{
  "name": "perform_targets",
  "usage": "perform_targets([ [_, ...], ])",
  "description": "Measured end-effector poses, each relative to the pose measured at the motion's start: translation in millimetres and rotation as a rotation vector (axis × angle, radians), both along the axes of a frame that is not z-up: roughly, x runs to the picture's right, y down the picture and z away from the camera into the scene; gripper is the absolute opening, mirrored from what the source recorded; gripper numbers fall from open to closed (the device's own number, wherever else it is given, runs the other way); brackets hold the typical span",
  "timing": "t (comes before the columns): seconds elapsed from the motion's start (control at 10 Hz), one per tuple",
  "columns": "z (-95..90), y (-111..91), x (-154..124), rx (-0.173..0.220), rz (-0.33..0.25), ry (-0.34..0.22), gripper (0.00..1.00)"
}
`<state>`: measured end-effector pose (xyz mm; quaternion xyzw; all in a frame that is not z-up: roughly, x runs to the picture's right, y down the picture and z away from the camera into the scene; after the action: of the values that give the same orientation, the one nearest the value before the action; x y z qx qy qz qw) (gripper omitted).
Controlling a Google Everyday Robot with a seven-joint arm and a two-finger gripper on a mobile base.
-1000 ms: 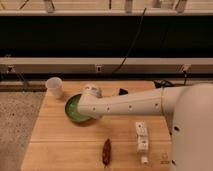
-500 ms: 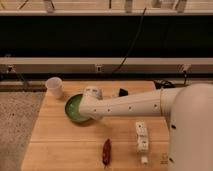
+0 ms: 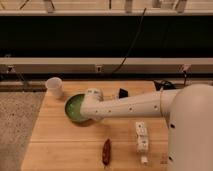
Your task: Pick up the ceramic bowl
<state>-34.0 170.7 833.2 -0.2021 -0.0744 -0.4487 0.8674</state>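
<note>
The wooden table (image 3: 55,145) bears everything. The white arm (image 3: 140,104) reaches left across it, its gripper (image 3: 91,114) down at the green bowl's (image 3: 74,106) right side, seemingly inside the rim; the wrist hides whether it is apart or clamped. The bowl sits left of centre, near the white cup (image 3: 55,87).

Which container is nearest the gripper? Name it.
The round, shallow, glossy green ceramic bowl; the gripper is over its right side, while the small white cup stands apart, back-left.
</note>
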Motion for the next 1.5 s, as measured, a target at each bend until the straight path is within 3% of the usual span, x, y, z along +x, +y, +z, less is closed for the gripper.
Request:
perform_targets([
  [0.2, 1.2, 1, 1, -0.002, -0.007, -0.005, 0.34],
  [0.4, 0.7, 3, 5, -0.009, -0.014, -0.011, 0.1],
  [0.6, 0.2, 1, 4, -0.004, -0.019, -0.02, 0.0],
  [1.3, -7.1, -15, 10, 0.007, -0.043, -0.035, 0.0],
  [1.5, -11.2, -30, 12, 0.014, -0.053, -0.042, 0.0],
])
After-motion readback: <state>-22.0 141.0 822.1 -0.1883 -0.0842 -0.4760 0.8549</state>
